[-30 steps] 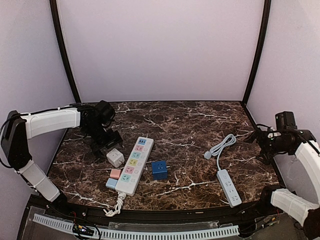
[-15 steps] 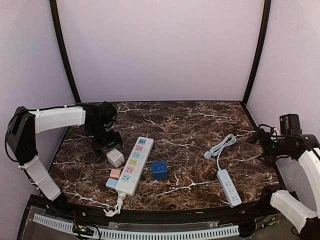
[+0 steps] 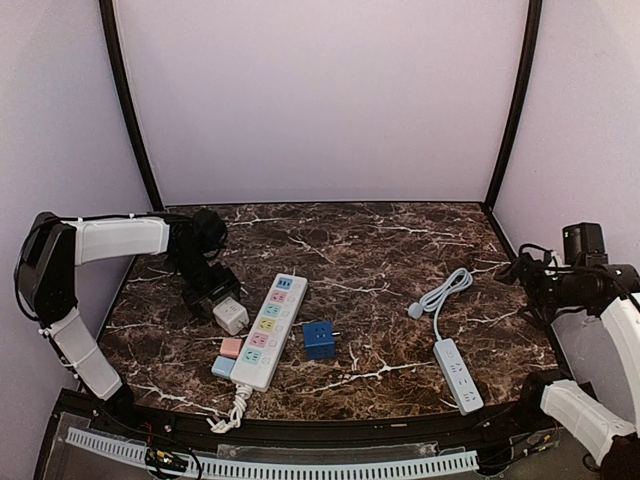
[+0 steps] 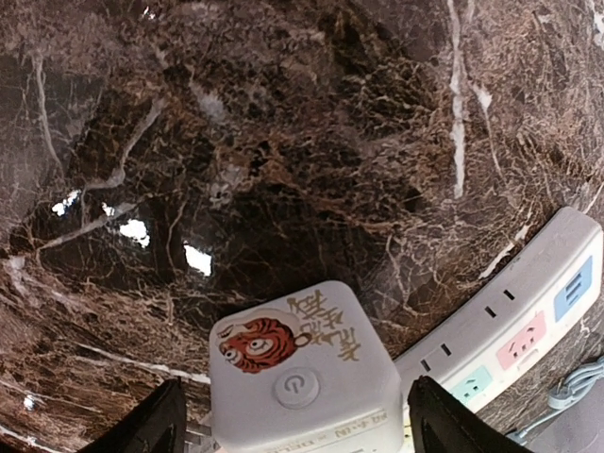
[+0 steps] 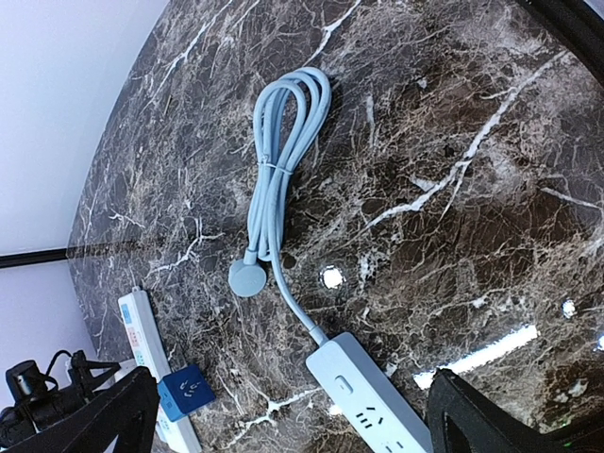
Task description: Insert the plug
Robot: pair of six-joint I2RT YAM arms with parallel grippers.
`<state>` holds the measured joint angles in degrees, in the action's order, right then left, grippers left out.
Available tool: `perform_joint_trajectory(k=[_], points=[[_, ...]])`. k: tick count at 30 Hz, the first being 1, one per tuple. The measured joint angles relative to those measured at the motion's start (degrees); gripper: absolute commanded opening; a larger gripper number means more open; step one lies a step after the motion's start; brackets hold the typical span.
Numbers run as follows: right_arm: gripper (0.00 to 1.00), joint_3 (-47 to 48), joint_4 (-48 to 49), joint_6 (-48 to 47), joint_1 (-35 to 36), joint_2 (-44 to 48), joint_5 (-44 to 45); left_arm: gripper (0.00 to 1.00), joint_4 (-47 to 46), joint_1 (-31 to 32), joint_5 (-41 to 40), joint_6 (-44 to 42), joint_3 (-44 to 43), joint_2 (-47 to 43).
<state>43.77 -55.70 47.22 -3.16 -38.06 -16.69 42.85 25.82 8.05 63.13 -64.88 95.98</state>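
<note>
A white cube adapter [image 3: 230, 315] with a tiger picture and a power button lies left of the long white power strip [image 3: 268, 330] with coloured sockets. My left gripper [image 3: 210, 296] is open just behind the cube. In the left wrist view the cube [image 4: 302, 373] sits between my open fingers [image 4: 151, 425], with gaps on both sides, and the strip [image 4: 514, 326] lies to its right. My right gripper [image 3: 522, 272] is open and empty at the right edge, far above the table. The right wrist view shows a pale blue strip [image 5: 368, 396] with its round plug [image 5: 247, 278].
A blue cube adapter [image 3: 319, 339] lies right of the long strip, and a pink cube [image 3: 231, 347] and a pale blue cube [image 3: 223, 366] lie left of its near end. The small strip [image 3: 457, 373] and its coiled cord [image 3: 445, 292] lie at the right.
My left gripper has moved slightly nearer and lower toward the white cube. My right arm has drawn back a little to the right.
</note>
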Motion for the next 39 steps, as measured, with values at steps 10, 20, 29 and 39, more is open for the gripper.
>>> perform_joint_trajectory(k=[10, 20, 29, 39], points=[[0.99, 0.6, 0.4, 0.0, 0.0, -2.1, -0.1, 0.69, -3.0, 0.0, 2.3, 4.8, 2.7, 0.0], [0.99, 0.6, 1.5, -0.3, 0.0, -1.0, -0.5, 0.45, -4.0, -0.3, 2.6, 6.6, 2.7, 0.0], [0.99, 3.0, 5.4, -4.8, 0.2, 0.3, -0.9, 0.39, -3.9, -0.3, 2.3, 7.1, 3.7, -3.3], [0.98, 10.5, 13.2, -8.0, 16.2, -8.1, 7.7, 0.34, -3.1, -0.3, 4.3, 10.0, 3.7, -10.4]])
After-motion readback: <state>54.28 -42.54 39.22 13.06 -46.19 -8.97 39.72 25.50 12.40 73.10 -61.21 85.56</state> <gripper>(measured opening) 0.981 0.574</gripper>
